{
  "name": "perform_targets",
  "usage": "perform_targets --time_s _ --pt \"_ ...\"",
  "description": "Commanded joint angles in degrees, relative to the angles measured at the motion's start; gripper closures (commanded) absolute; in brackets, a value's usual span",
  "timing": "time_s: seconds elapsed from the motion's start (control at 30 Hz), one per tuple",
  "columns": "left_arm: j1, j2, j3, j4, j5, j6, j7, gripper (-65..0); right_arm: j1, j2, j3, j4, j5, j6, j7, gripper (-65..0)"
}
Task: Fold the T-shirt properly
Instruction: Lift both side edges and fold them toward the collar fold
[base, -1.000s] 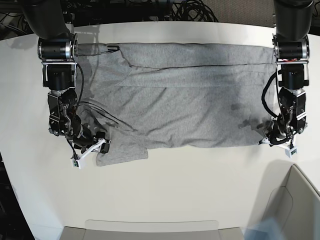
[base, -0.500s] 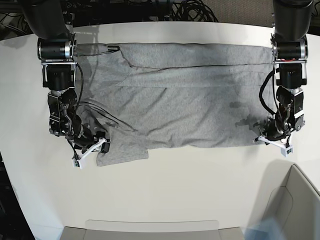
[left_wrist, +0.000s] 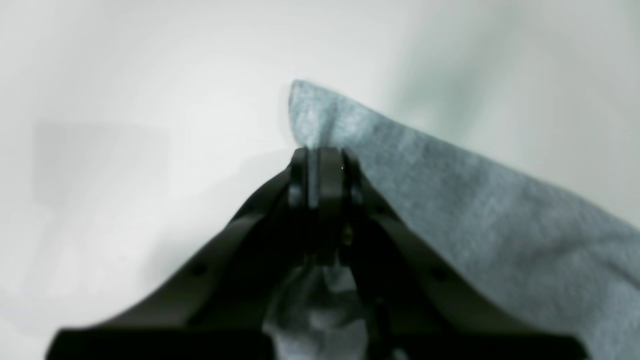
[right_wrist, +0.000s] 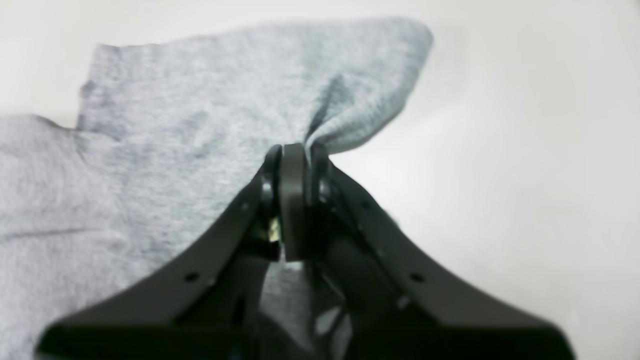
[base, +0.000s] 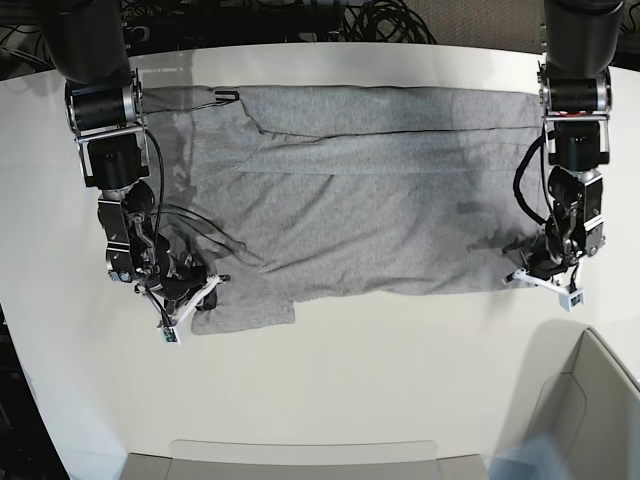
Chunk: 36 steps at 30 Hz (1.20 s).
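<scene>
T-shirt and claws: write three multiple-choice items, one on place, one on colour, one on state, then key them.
1. Where does the left claw grip the T-shirt?
A. near-edge corner
B. the middle
C. far edge

2. What colour is the T-shirt?
A. red
B. heather grey
C. navy

3. How do the right claw's jaws stand?
A. wide open
B. shut on cloth
C. out of view

Answers:
1 A: the left wrist view shows a cloth corner pinched, and the base view places it on the near edge.
2 B: all views show grey.
3 B: the right wrist view shows cloth bunched between closed jaws.
</scene>
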Motion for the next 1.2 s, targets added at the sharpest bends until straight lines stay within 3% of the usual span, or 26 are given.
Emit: perform_targets --time_s 0.0,0.23,0.4,0.77,1.03,1.17 --pt "-0.5 -0.8 -2.5 3.6 -0.2 -0.3 -1.0 0.0 2.0 1.1 0.2 2.1 0.6 0.1 1.6 0.0" --pt "5.4 0.5 -11.3 13.1 -0.1 -0.2 -0.7 0.0 0.1 2.0 0.5 11.1 0.6 0.1 1.2 0.0" --pt "7.3 0.2 -11.6 13.8 -0.3 -0.2 0.5 0.0 -1.9 3.3 0.3 14.9 0.6 0.1 -0.1 0.0" --pt "13.3 0.2 -11.7 26.5 -0.2 -0.1 2.1 0.0 -9.2 4.7 0.8 30.4 0.6 0.0 -5.0 0.0" --pt "18.3 0.0 -11.9 31.7 -0.2 0.0 2.2 0.0 -13.6 5.2 9.4 41.3 0.6 0.0 -13.1 0.0" --pt "21.0 0.5 -15.7 33.6 -0.3 0.0 2.2 0.0 -15.8 5.3 11.8 45.9 0.6 0.1 -16.6 0.0"
